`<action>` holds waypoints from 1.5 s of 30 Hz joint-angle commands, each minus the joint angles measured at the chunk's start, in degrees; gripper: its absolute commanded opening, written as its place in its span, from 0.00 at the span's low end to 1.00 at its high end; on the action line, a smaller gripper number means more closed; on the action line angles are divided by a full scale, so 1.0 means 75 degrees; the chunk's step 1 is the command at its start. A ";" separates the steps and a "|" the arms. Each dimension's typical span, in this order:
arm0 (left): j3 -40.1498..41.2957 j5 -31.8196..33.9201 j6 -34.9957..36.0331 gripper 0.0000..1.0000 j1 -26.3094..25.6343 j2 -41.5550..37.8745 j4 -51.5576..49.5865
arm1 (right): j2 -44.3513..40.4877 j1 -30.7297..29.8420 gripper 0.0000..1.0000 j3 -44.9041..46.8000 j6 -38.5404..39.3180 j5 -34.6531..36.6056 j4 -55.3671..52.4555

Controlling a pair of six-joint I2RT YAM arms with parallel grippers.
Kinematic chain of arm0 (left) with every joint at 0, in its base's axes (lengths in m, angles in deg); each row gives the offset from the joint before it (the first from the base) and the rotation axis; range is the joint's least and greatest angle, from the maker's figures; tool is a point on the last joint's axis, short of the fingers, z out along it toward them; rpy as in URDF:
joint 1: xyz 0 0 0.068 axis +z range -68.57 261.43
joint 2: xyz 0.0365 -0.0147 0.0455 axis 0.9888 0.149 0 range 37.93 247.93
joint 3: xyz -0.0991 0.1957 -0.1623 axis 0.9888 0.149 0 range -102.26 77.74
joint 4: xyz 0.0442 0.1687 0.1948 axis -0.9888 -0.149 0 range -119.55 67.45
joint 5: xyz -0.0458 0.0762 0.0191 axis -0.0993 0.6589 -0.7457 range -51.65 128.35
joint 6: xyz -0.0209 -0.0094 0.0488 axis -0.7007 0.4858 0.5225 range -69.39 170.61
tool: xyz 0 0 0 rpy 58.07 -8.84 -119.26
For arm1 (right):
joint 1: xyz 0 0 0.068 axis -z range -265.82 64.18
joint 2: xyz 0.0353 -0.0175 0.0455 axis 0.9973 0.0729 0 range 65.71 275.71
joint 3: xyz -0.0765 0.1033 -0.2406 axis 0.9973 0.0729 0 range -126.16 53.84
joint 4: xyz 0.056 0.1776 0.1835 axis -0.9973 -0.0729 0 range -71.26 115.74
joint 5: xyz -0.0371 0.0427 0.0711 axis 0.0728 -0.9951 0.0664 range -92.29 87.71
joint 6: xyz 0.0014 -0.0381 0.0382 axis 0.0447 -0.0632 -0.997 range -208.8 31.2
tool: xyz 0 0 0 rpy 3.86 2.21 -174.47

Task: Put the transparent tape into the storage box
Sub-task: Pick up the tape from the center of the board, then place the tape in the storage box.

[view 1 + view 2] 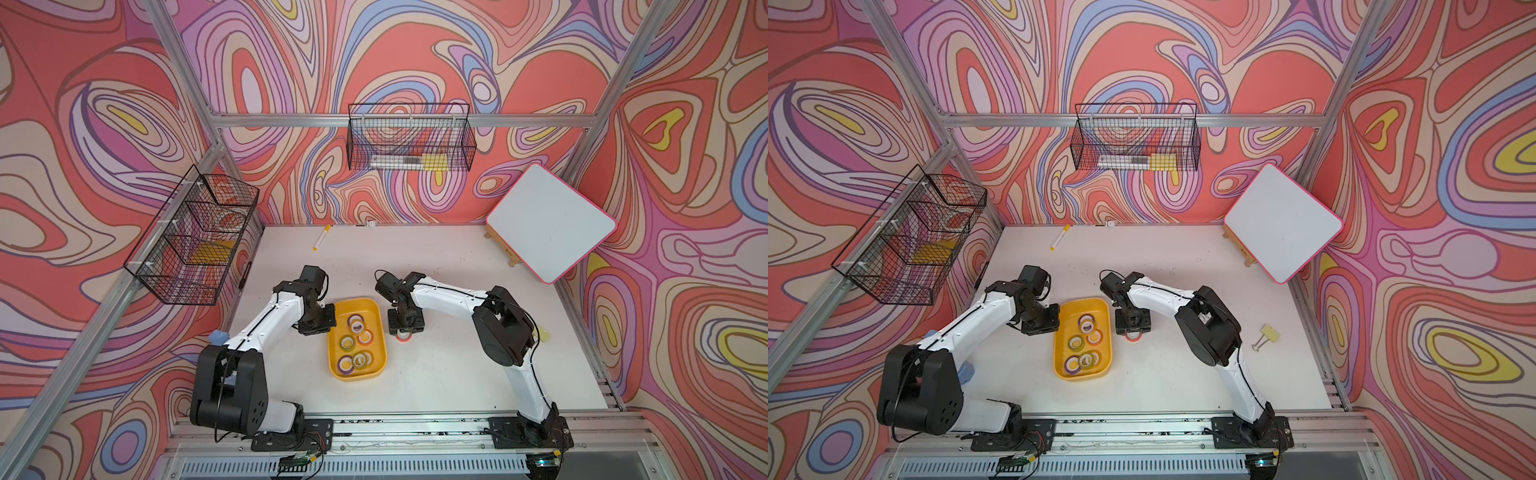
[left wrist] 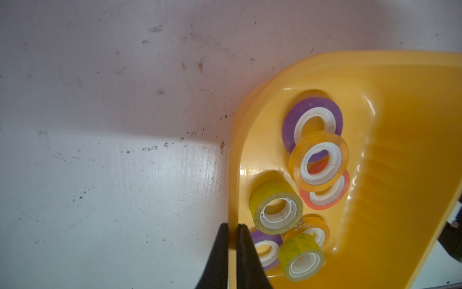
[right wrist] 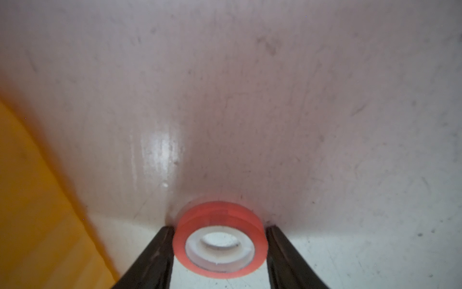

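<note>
While the red-orange tape roll lies flat on the white table just right of the yellow tray, near the middle of both top views, my right gripper stands over it with one finger at each side of its rim, so close that I cannot tell whether they pinch it. Seven other rolls lie inside the tray, some overlapping, and my left gripper is pressed shut on the tray's left wall, at the lower middle of the left wrist view.
</note>
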 commanded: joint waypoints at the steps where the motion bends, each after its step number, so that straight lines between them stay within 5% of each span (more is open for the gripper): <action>1: -0.0107 0.0140 0.0118 0.10 -0.0019 0.0115 -0.0332 | -0.0156 0.0043 0.57 0.0148 -0.0047 0.0179 -0.0092; 17: -0.0108 0.0087 0.0101 0.10 -0.0022 0.0080 -0.0323 | -0.1180 -0.0048 0.56 -0.0898 -0.0091 0.0758 -0.1036; 32: -0.0108 0.0124 0.0089 0.11 -0.0025 0.0045 -0.0343 | 0.0389 -0.1187 0.56 -0.4230 0.0025 0.0836 -0.1891; 45: -0.0108 0.0098 0.0089 0.11 -0.0024 0.0056 -0.0334 | 0.1047 -0.1668 0.57 -0.4365 -0.0126 0.0334 -0.1608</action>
